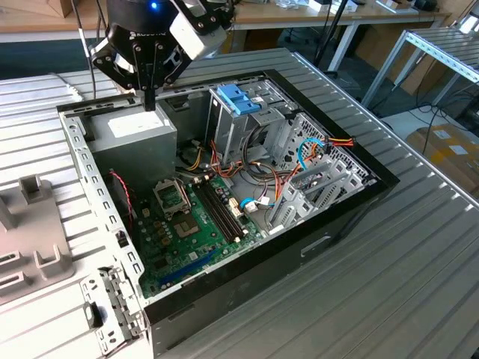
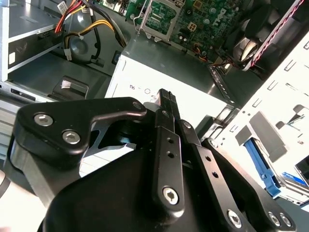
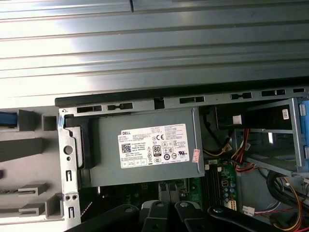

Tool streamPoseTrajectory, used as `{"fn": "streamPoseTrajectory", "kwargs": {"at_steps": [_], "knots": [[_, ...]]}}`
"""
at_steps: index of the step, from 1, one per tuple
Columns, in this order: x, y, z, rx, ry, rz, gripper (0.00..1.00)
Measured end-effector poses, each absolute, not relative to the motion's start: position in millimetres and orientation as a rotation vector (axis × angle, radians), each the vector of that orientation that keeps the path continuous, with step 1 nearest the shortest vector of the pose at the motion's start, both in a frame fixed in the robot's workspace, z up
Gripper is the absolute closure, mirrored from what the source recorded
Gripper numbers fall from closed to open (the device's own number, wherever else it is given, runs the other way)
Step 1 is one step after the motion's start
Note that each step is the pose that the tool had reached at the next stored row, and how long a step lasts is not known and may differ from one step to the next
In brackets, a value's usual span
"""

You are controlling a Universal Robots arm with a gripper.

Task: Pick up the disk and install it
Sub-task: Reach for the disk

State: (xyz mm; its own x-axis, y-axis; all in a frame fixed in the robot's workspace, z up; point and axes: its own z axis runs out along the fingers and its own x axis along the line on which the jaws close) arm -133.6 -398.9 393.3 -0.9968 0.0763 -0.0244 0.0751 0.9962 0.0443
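Observation:
My gripper (image 1: 150, 101) hangs over the back corner of the open computer case (image 1: 352, 198), just above the grey power-supply box (image 1: 138, 133). Its two black fingers are pressed together with nothing between them, as the second wrist view also shows for the gripper (image 2: 165, 98). Beside the case, on a pale fixture, a flat thing with a blue rail (image 2: 261, 164) and a bit of printed label appears to be the disk. Most of it is cut off. A blue strip (image 3: 8, 119) lies at that same side in the first wrist view.
A light-blue bracket (image 1: 238, 97) tops the metal drive cage (image 1: 281, 123). The green motherboard (image 1: 191, 224) and loose coloured cables (image 1: 322, 146) fill the case floor. A grey fixture (image 1: 34, 224) stands at the exterior view's left on the ribbed metal table (image 1: 419, 284).

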Motion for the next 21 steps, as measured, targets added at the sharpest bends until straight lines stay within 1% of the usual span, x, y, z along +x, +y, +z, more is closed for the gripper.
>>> {"fn": "streamPoseTrajectory", "kwargs": {"at_steps": [21], "knots": [[-139.9,-398.9,393.3,0.118,3.113,0.068,0.89]]}}
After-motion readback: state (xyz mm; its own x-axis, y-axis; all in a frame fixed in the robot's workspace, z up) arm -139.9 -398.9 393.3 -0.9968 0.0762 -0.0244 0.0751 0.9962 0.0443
